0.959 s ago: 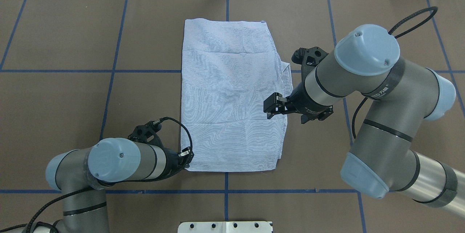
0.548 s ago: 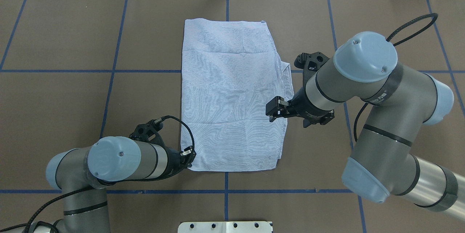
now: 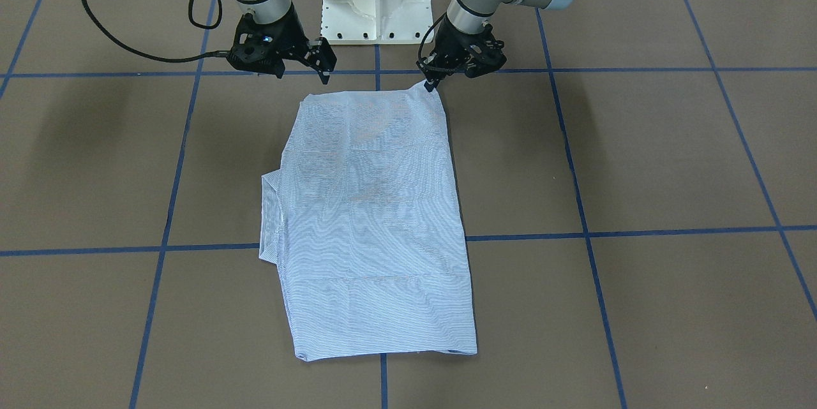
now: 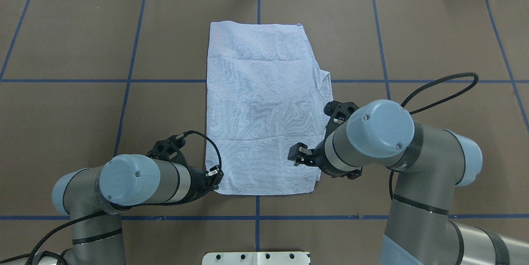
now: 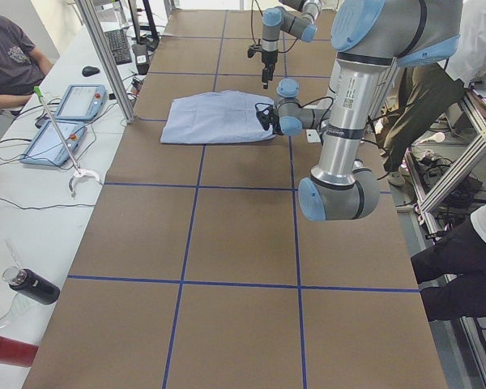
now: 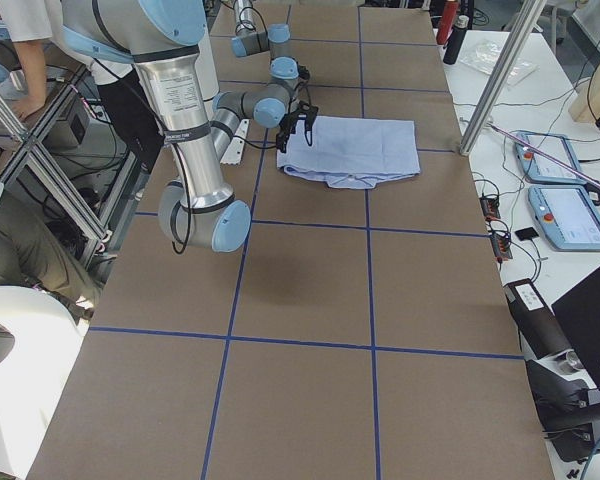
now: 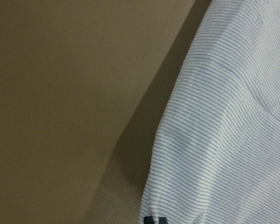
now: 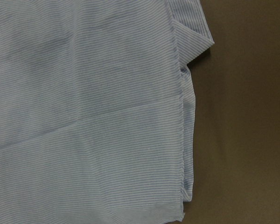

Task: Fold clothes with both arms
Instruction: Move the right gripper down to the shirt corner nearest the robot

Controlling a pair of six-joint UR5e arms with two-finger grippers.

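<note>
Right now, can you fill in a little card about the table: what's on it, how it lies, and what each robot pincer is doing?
Thing: one shirt, light blue and white stripes
How it lies: folded into a long rectangle, flat on the brown table; a small flap pokes out of one long edge
Left pincer: shut on the shirt's near corner, which looks a little lifted
Right pincer: open, hovering over the other near corner, holding nothing

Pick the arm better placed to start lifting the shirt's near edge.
Left. The left hand looks shut on the shirt at its near-left corner. The right hand hangs open above the cloth, inboard of the near-right corner.
</note>
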